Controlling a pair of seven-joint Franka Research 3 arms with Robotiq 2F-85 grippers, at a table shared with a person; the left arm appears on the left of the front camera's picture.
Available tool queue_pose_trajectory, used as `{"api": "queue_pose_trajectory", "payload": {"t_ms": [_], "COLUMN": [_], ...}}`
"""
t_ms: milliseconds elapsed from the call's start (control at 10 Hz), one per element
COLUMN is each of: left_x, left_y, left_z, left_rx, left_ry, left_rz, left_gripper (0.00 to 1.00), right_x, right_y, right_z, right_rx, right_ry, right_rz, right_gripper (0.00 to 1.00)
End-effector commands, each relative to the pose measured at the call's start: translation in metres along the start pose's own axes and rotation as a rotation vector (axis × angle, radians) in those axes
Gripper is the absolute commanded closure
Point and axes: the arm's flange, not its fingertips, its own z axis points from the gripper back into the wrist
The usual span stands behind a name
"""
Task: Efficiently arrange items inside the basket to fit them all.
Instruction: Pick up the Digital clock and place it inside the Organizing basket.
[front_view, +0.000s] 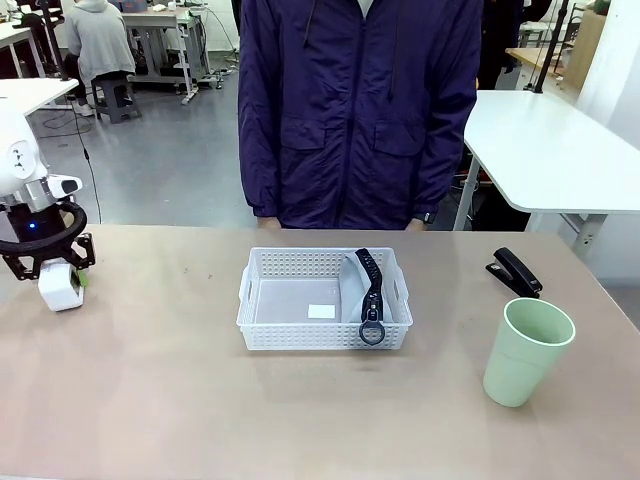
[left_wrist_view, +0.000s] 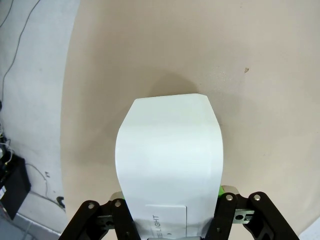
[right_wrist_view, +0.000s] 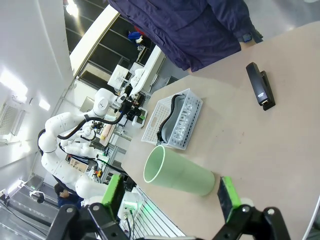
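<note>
Table scene with the basket (front_view: 262, 300) at centre. The left gripper (front_view: 57, 268), at the table's left edge, is clamped on the white box (front_view: 60, 289). In the left wrist view its fingers (left_wrist_view: 118, 214) press both long sides of the box, whose far end points at bare tabletop (left_wrist_view: 260, 60); whether the box rests on the table or is raised just off it cannot be told. The grey soft case (front_view: 352, 290) leans inside the right half of the basket, its black strap (front_view: 371, 280) running down to a ring (front_view: 371, 334) hanging over the near rim. The black stapler (front_view: 515, 272) lies right of the basket, and the pale green cup (front_view: 527, 350) stands upright nearer the robot, apart from both. The right gripper (right_wrist_view: 170, 199) is spread open with nothing between its green pads (right_wrist_view: 227, 196), looking towards the cup from a distance. A person in a dark jacket (front_view: 360, 110) stands at the far edge.
</note>
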Motion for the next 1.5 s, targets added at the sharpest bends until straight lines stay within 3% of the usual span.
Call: {"api": "queue_pose_trajectory", "payload": {"t_ms": [0,200,500,700,1000,1200,1400], "left_x": [0.003,0.002,-0.011,-0.078,-0.176,-0.212,-0.210], "left_y": [-0.004,-0.004,0.003,0.004,0.024,0.028,0.024], "left_z": [-0.003,-0.002,0.020,0.080,0.149,0.149,0.143], "left_rx": [-0.019,-0.022,-0.082,-0.212,-0.280,-0.285,-0.319], "left_ry": [0.023,0.025,0.002,-0.103,-0.314,-0.338,-0.324], "left_rz": [0.003,0.004,-0.048,-0.313,-0.556,-0.715,-0.755], "left_gripper": [0.86,1.00,1.00,1.00,1.00,1.00,1.00], "right_x": [0.004,0.004,0.004,0.004,0.004,0.004,0.004], "right_y": [0.001,0.001,0.001,0.001,0.001,0.001,0.001], "right_z": [0.000,0.000,0.000,0.000,0.000,0.000,0.000], "right_rx": [0.010,0.010,0.010,0.010,0.010,0.010,0.010], "right_ry": [-0.016,-0.016,-0.016,-0.016,-0.016,-0.016,-0.016], "right_rz": [0.028,0.028,0.028,0.028,0.028,0.028,0.028], "right_gripper": [0.00,0.00,0.00,0.00,0.00,0.00,0.00]}}
